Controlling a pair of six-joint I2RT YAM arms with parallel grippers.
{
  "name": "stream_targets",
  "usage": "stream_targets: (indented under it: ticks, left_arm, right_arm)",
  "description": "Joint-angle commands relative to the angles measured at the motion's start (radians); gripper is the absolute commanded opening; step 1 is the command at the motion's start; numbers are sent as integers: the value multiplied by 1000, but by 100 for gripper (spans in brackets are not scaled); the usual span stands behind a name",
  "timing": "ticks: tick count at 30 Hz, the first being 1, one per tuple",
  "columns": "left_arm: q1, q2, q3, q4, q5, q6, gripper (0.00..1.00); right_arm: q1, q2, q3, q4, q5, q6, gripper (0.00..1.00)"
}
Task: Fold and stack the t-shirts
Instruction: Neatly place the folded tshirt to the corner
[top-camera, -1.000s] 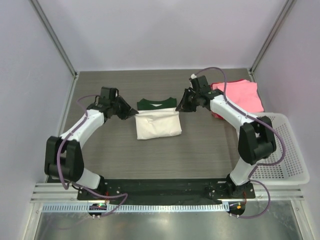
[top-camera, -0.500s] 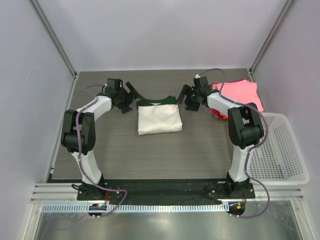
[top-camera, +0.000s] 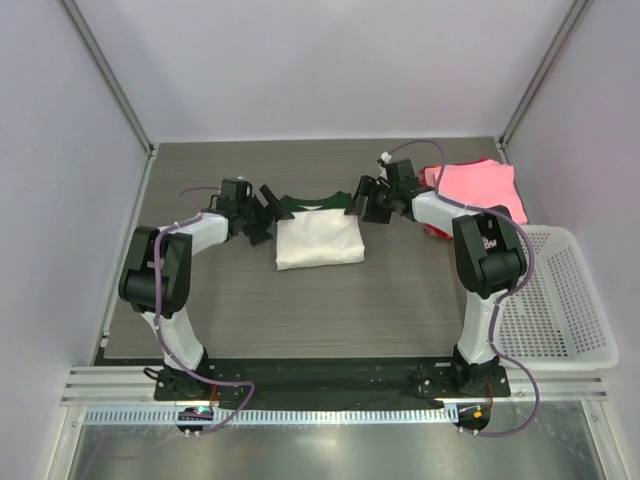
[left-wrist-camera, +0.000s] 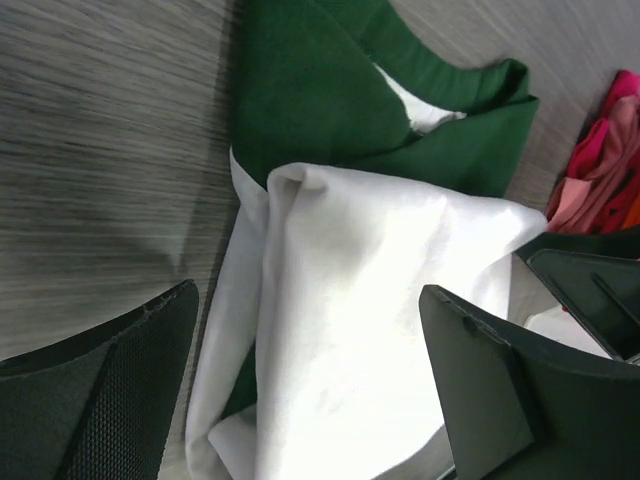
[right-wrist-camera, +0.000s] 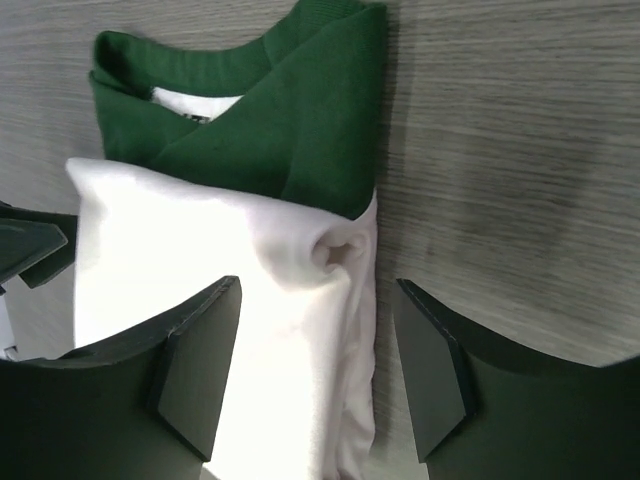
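The grey wood-grain table (top-camera: 400, 300) lies beneath both grippers. A white plastic mesh basket (top-camera: 560, 300) sits well off to the right gripper's (top-camera: 360, 200) right. The folded cream-white t-shirt with a dark green collar (top-camera: 318, 238) lies flat between the two grippers. A stack of folded pink t-shirts (top-camera: 480, 185) lies behind the right gripper's wrist. The left gripper (top-camera: 266, 212) and the right gripper are spread wide at the shirt's edges, holding nothing.
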Motion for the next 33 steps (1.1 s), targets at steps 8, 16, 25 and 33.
stream_targets:
  ticks: [8,16,25,33]
  left_arm:
    - [-5,183,109,63,15,47,79]
    - [-11,304,225,39,-2,64,58]
    - [-20,341,262,72,-50,71,0]
    - [-97,125,192,172,-103,62,0]
  right_arm:
    - [24,173,162,-26,73,-65,64]
    - [36,291,294,-57,65,-59,49]
    - [50,306,351,-38,54,-44,1]
    - [46,26,251,-8,79,-61,1]
